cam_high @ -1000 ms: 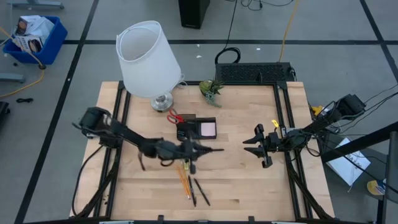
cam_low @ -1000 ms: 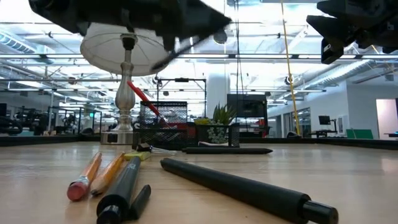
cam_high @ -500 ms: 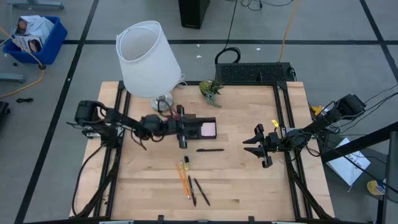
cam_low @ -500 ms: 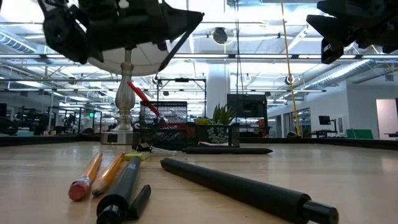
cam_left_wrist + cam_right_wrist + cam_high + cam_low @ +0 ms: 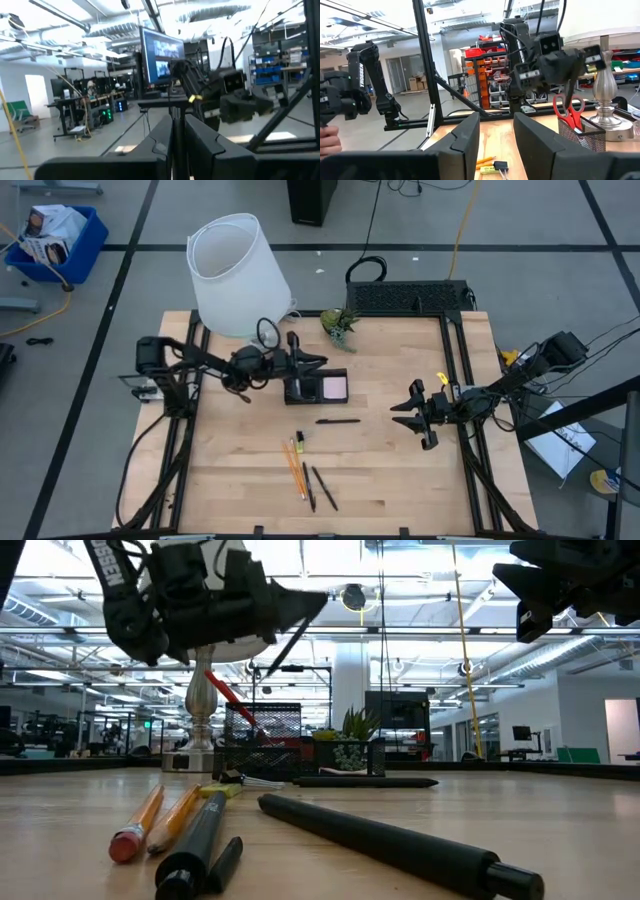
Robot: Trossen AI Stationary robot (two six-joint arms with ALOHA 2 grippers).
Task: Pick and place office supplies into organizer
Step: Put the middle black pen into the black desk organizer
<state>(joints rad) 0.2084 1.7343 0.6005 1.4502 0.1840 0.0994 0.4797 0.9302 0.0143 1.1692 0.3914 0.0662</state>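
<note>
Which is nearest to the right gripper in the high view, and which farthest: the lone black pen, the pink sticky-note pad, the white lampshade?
From the right gripper:
1. Lone black pen, mid-table.
2. Pink sticky-note pad, in the black organizer tray.
3. White lampshade, far-left corner.

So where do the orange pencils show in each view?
High view: orange pencils, lower centre of the table.
Low view: left foreground.
Left wrist view: not in it.
Right wrist view: on the tabletop ahead.
Shared landmark: the lamp.
</note>
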